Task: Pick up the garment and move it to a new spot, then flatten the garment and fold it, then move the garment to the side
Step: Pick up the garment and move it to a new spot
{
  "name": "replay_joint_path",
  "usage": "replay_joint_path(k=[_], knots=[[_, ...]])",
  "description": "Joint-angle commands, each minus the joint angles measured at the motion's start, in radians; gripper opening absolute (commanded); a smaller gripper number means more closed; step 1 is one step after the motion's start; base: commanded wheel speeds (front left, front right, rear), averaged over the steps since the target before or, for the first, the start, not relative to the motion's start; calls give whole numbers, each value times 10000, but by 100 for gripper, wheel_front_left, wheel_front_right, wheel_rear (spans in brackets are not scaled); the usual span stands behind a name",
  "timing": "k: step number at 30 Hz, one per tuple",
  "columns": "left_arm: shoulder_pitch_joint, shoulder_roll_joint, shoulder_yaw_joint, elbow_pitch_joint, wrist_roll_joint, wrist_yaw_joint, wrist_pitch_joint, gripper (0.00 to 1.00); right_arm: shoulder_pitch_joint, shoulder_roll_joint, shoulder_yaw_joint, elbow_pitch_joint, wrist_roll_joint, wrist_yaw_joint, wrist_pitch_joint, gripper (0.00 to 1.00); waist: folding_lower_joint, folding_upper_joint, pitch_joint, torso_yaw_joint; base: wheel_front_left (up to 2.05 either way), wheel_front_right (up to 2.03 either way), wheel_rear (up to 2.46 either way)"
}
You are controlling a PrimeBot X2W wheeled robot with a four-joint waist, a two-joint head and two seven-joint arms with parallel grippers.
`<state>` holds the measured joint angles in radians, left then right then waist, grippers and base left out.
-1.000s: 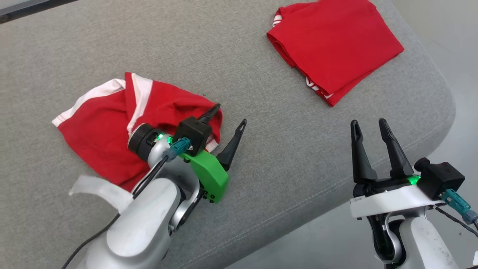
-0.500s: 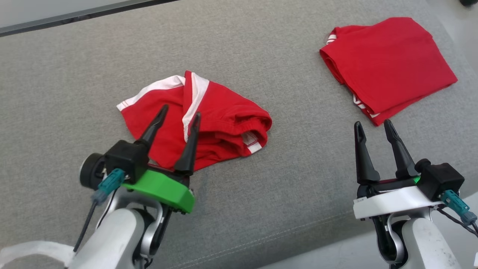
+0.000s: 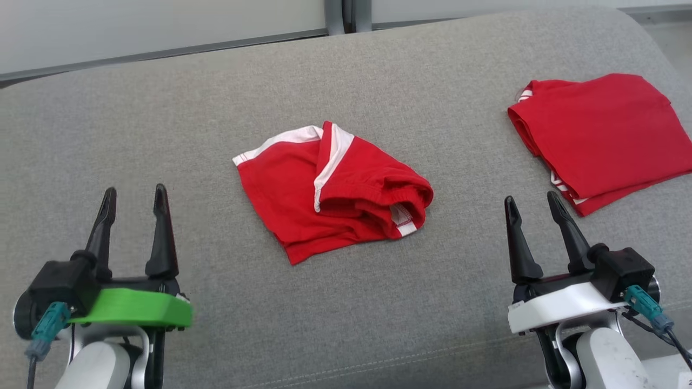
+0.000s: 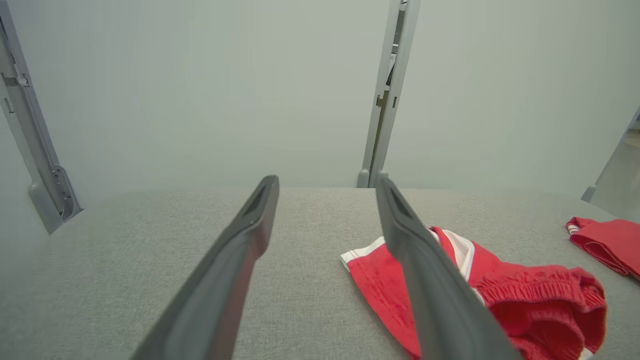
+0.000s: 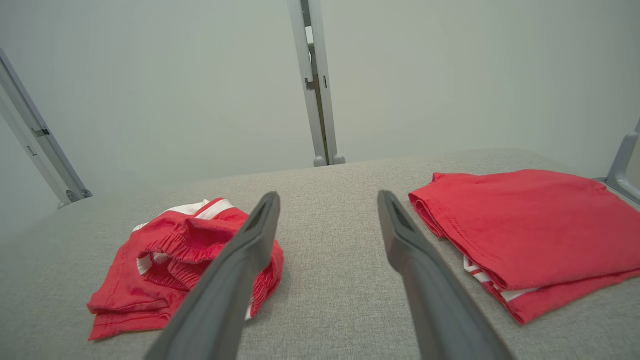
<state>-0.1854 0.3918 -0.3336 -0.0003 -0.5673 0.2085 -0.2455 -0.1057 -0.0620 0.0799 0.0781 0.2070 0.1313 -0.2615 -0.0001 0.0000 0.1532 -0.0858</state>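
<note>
A crumpled red garment with white stripes and an elastic waistband lies in the middle of the grey cushion. It also shows in the left wrist view and the right wrist view. My left gripper stands open at the lower left, well apart from the garment, nothing between its fingers. My right gripper stands open at the lower right, also empty, between the garment and a folded red garment.
The folded red garment lies at the cushion's far right. The cushion's back edge runs well ahead of my grippers. Behind the cushion is a pale wall with metal posts.
My left gripper has moved away from the garment and drawn back to the lower left. The head camera has turned, so the whole scene has shifted right and down. The right gripper has moved a little.
</note>
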Motion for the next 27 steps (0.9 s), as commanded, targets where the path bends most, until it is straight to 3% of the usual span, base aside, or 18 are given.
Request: replay_joint_path(k=[1,16,27], knots=[[485,113,247,99,33,-39,-123,100,211,-93,72,88,-128,-12,-37,100,1,0,-486,277,0,0,0],[2351,-283,1187,0,696,-352,-196,100,1069,-190,246,119,-276,-11,16,100,1,0,-1328,390,0,0,0],[2615,-602,1519,86,993,-667,-199,100,1241,-132,217,-199,-403,-11,207,100,1,0,-1429,386,0,0,0]])
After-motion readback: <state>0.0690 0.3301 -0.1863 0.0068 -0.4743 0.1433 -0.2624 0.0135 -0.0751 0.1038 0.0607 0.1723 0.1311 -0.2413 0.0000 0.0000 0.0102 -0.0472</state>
